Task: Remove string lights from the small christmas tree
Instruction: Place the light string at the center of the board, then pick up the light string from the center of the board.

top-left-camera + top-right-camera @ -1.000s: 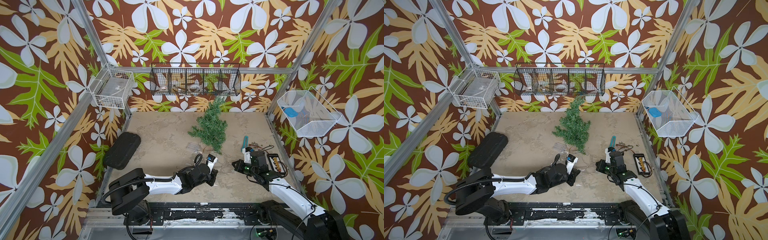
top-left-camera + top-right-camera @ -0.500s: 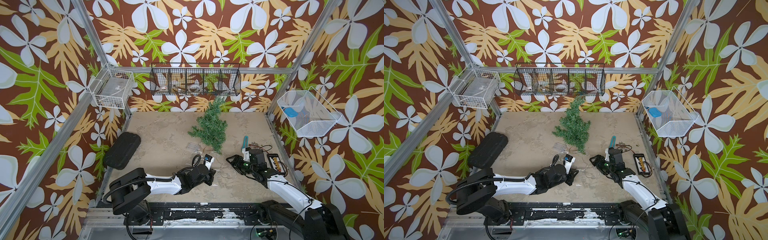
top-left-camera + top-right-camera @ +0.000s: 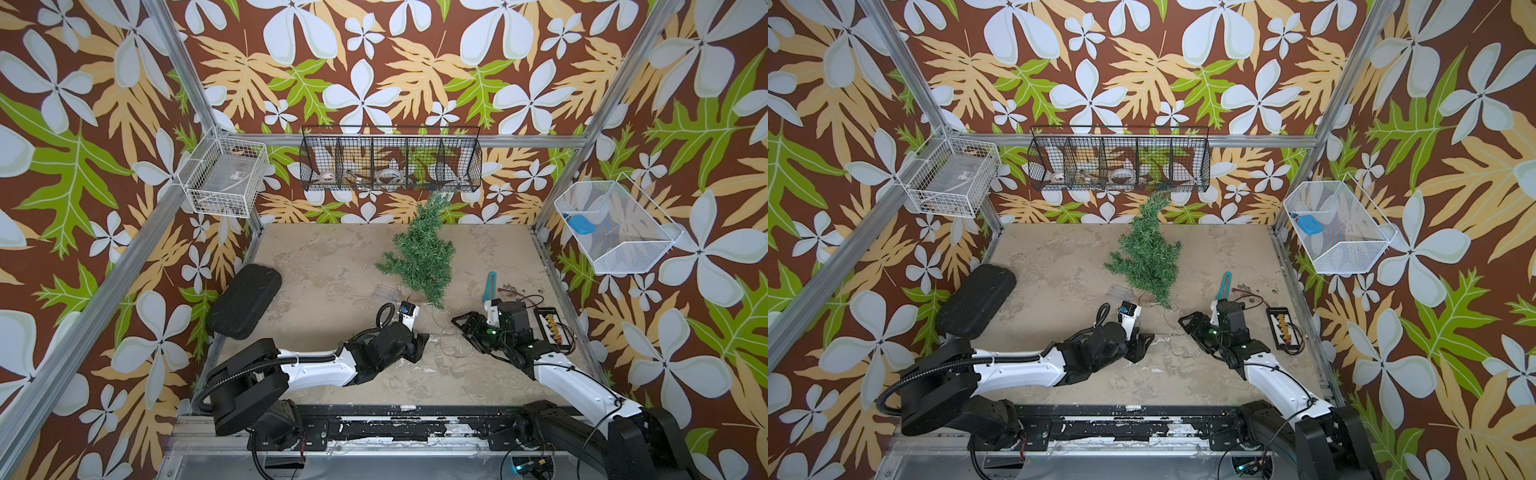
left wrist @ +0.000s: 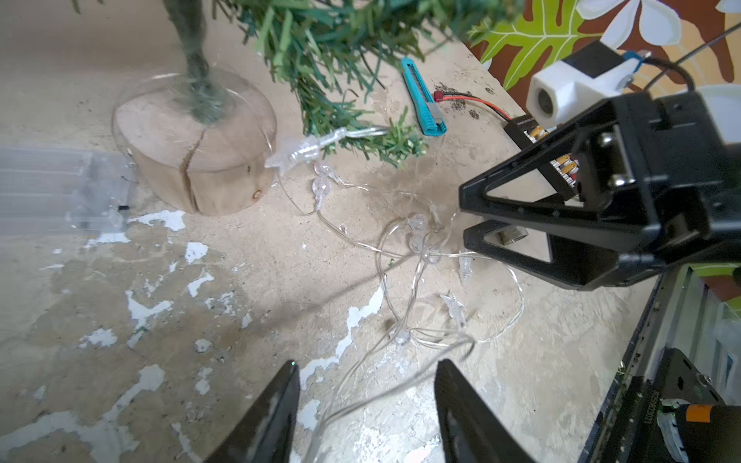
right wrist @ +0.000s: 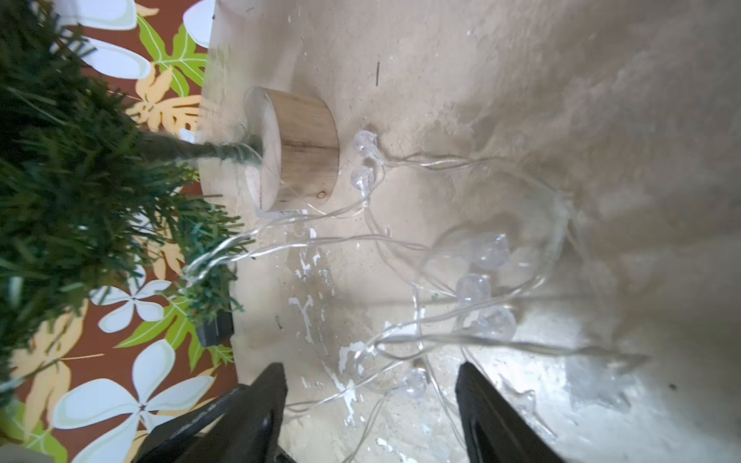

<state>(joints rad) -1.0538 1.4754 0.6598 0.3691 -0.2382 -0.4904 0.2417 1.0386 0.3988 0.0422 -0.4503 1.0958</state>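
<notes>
The small christmas tree [image 3: 419,253] [image 3: 1150,253] stands on its round wooden base [image 4: 192,160] [image 5: 304,148]. Most of the string lights [image 3: 444,340] [image 3: 1177,340] lie in loose loops on the table in front of it. One stretch still hangs on a low branch [image 4: 341,136]. Their clear box [image 4: 60,188] [image 3: 386,293] lies beside the base. My left gripper [image 3: 422,345] [image 4: 367,381] is open, with slack strands running between its fingers. The right gripper [image 3: 465,328] [image 5: 371,385] faces it, open over bulbs [image 5: 473,288] on the table.
A teal utility knife [image 3: 490,286] and a black connector board [image 3: 550,326] with red and black wires lie at the right. A black case [image 3: 245,301] leans at the left edge. Wire baskets [image 3: 390,162] hang on the walls.
Both grippers were shut and now stand open. The right gripper has moved only slightly. The left arm has moved a little to the left.
</notes>
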